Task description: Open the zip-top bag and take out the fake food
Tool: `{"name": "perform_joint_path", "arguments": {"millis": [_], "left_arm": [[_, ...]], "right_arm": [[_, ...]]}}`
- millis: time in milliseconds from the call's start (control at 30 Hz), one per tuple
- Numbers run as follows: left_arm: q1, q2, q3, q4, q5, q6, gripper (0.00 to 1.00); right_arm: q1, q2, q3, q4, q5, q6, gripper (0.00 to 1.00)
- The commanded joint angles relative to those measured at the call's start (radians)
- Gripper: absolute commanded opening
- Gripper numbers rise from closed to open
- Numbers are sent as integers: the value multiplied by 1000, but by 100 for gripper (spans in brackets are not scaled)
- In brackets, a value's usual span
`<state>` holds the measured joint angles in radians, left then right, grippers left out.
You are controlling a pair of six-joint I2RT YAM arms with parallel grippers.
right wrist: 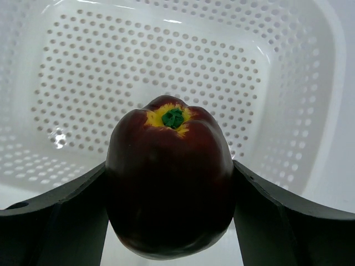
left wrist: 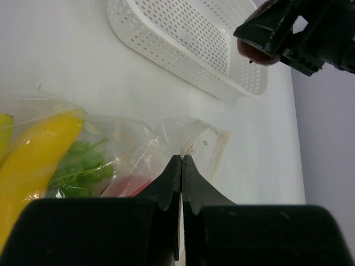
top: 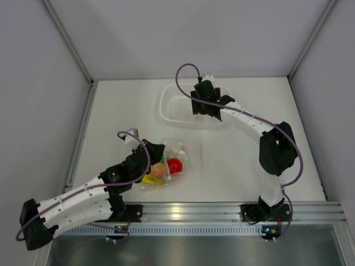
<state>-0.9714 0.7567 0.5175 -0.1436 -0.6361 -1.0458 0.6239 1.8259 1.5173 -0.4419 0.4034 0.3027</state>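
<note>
The clear zip-top bag [top: 176,157] lies on the table at centre, holding a yellow banana bunch [top: 152,179], a red tomato [top: 175,165] and an orange-peach fruit [top: 160,170]. In the left wrist view the bag [left wrist: 138,145] shows the banana [left wrist: 39,152] and a green leafy piece [left wrist: 80,166]. My left gripper [left wrist: 182,157] is shut on the bag's edge film. My right gripper [top: 206,101] is shut on the dark maroon fruit [right wrist: 169,177] and holds it above the white perforated basket [right wrist: 277,66].
The white basket [top: 172,108] stands at the back centre of the table and shows nothing lying in it. Grey walls close the table on three sides. A metal rail runs along the near edge.
</note>
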Motion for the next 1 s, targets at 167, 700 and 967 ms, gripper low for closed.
{"name": "perform_joint_path", "arguments": {"millis": [167, 700, 967], "left_arm": [[0, -3, 42, -11, 1, 15, 0], [0, -3, 76, -21, -2, 26, 0], [0, 7, 82, -21, 9, 12, 0]], "right_arm": [[-78, 233, 257, -60, 2, -119, 80], [-23, -245, -180, 112, -343, 62, 69], [229, -451, -496, 305, -388, 177, 62]]}}
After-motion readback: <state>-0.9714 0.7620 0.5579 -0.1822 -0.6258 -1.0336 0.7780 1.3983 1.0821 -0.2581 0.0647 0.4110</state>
